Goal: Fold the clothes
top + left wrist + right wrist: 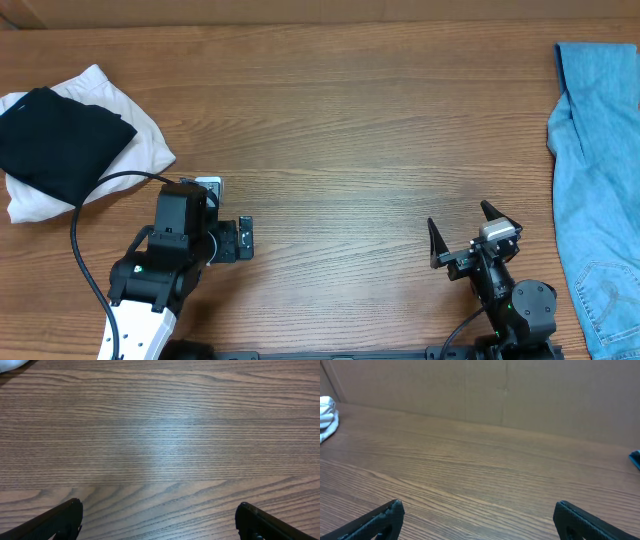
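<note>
- Step in hand, as a judgement: the arms are between garments. Neither arm is on cloth, and both sit near the front edge of the worktop (340, 120).
- The left jaws stand fully apart with nothing between them. The left wrist view shows only bare wood between the two tips.
- The right jaws are likewise spread wide and empty, and point out over open wood.
- The black shirt (60, 140) lies in a compact bundle at the far left, resting on the white trousers (145, 140). This pile looks dealt with.
- The light blue jeans (600, 180) lie loose and rumpled along the right edge, close beside the right arm. They look like the piece not yet folded.
- The next move probably calls for the right arm, the nearer one, to reach across, pinch an edge of the jeans and drag them toward the middle, where both arms can work.
- The jeans run out of frame at the right and the bottom, so their full lie cannot be told.
- How the trousers are folded beneath the shirt is hidden.
- In the overhead view the left arm's own body makes its jaws hard to pick out.
- The wrist views catch only slivers of cloth at their edges.
</note>
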You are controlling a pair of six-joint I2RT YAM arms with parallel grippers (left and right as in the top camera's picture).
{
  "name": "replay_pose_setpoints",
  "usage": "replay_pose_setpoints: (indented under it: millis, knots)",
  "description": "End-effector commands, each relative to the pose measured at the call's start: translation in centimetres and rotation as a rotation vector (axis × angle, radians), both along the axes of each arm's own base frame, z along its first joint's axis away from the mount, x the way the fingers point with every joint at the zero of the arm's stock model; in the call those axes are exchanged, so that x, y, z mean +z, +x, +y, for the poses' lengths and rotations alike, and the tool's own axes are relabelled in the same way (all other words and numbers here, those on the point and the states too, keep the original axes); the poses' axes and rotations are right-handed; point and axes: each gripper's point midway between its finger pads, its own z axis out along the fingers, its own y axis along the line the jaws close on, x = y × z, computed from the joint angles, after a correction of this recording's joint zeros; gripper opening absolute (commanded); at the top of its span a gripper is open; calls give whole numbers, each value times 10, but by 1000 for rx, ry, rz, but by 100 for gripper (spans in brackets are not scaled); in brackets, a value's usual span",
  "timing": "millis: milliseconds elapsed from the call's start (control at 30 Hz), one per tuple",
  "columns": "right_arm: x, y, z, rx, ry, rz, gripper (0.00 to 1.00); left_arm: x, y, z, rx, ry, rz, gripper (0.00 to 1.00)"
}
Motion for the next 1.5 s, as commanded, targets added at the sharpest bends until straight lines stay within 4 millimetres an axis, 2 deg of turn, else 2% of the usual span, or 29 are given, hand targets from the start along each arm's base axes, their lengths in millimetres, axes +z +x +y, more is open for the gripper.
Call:
replay_pose_setpoints:
  millis: [0,700,800,967,1067,1233,1467]
  knots:
    - [3,-1,1,9,-6,-17,100,-2,-1,0,13,-3,6,100]
    - [3,-1,1,8,-6,-17,100,-2,-1,0,13,-3,4,100]
    - [3,-1,1,8,-6,-17,100,4,-1,1,15,-5,-20,100]
    - [3,-1,1,9,-6,-17,100,25,-4,14,36,33,-142,100]
    - [3,-1,1,8,-6,-17,100,31,-11,18,52,31,-218,100]
    - [3,-1,1,8,-6,-17,100,20,-19,22,64,21,-329,100]
    - [3,-1,1,8,-6,-17,100,3,-6,20,72,-23,-560,100]
